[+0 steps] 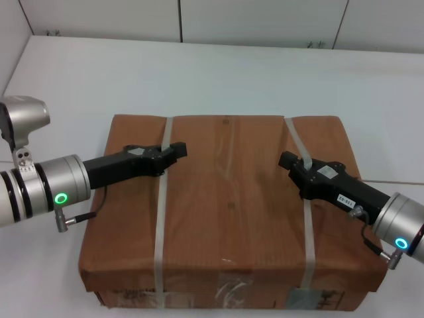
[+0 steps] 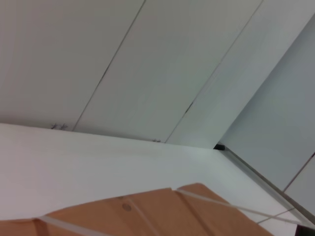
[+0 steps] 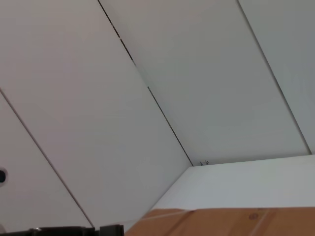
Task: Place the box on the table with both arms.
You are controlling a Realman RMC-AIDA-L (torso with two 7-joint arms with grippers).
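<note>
Cardboard box [image 1: 228,212] closed on table [image 1: 199,73], left pincer [image 1: 177,151], right pincer [image 1: 286,159] atop, grip unclear

The box [image 1: 228,212] front face ends just above the head view's lower edge, and its labels are illegible. Both wrist views show only a cropped strip of its top. Jaw state of the left gripper [image 1: 177,150] and right gripper [image 1: 286,159] is shut.

The white table [image 1: 218,73] carries one box [image 1: 228,218] (brown cardboard, two pale straps)

pale panelled wall [image 1: 265,20], dark seams between panels
</note>
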